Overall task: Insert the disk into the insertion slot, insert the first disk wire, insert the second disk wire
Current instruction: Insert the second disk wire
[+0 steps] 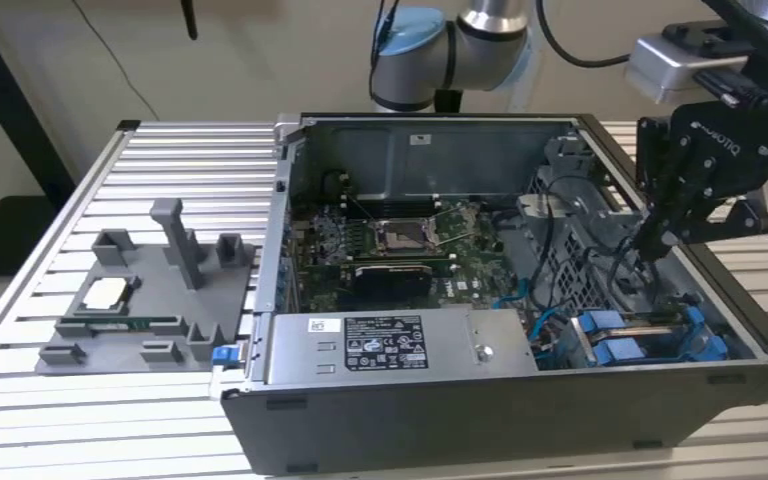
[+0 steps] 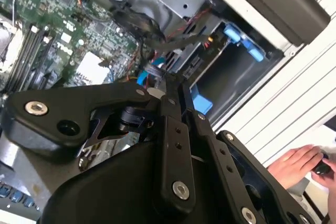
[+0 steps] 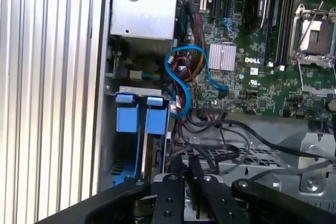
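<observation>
Blue-framed disk (image 3: 156, 119) seems seated in the insertion slot (image 3: 112, 156) (wire step, I judge). Among black cables (image 3: 231, 128) the tool (image 1: 654, 243) is pinched together; plugging needs square alignment

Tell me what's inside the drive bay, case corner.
The insertion slot holds two blue carriers side by side, blue cables looping beside it. Drive bodies and connectors below them are mostly covered.

disk (image 1: 614, 352) | blue-framed, seated in insertion slot (image 2: 226, 80) | dark grey bay, exterior view's near right
</observation>
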Controlling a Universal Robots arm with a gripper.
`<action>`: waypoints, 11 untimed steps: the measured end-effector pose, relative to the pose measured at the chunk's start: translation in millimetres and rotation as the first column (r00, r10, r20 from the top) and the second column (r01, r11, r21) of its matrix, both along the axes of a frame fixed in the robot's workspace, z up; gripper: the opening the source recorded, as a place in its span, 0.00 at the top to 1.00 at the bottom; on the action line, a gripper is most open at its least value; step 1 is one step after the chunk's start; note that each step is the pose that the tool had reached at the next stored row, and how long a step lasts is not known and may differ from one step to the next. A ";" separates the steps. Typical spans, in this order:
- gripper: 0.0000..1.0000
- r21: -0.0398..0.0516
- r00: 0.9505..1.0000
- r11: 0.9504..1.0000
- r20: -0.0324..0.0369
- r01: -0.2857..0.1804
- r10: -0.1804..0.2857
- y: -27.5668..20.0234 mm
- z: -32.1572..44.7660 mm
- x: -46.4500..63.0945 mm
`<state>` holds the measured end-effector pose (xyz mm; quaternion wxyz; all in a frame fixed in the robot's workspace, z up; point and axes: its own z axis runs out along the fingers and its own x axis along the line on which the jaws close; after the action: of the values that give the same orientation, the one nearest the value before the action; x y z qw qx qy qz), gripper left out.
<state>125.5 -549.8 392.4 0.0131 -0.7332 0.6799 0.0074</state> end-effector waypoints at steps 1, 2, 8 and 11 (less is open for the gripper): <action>0.84 0.000 1.000 1.000 0.000 0.000 0.000 -4.1 -1.5 -1.1; 0.84 0.000 1.000 1.000 0.000 0.000 0.000 -8.0 -3.1 -1.7; 0.84 0.000 1.000 1.000 -0.002 0.000 0.000 -25.6 -12.2 -3.8; 0.84 0.000 1.000 1.000 -0.002 0.000 0.000 -27.4 -17.3 -4.2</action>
<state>121.3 -577.1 375.0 0.0125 -0.7332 0.6799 0.0083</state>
